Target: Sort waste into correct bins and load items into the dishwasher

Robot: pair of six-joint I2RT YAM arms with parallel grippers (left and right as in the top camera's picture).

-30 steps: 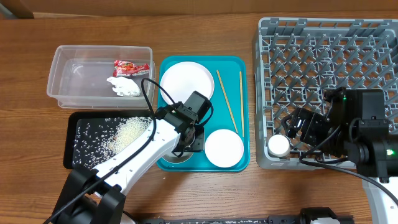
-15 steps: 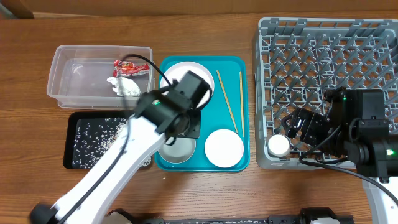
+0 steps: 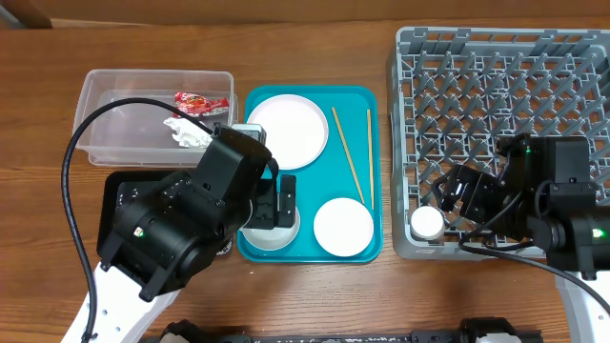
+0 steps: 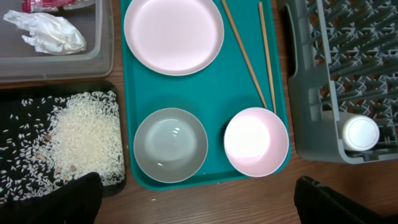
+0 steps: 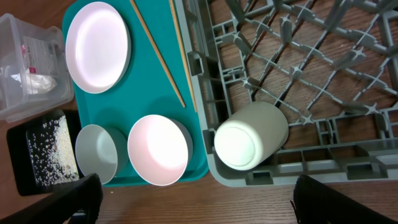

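Left jaws are hovering wide, empty, over bowl (image 4: pixel 170 145) awaiting racking; right jaws, likewise, by racked cup (image 5: pixel 249 137).

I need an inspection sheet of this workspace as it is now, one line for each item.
Surface: wooden table.
Job's things: red wrapper and tissue in clear tub; rice in black tray; plate, grey bowl, pink bowl, chopsticks on teal tray; cup upside down in rack.
Clutter: nothing seen.
Grippers: left gripper open, holding nothing; right gripper open.
Cables: black cable looping across clear tub.
Surroundings: nothing seen.
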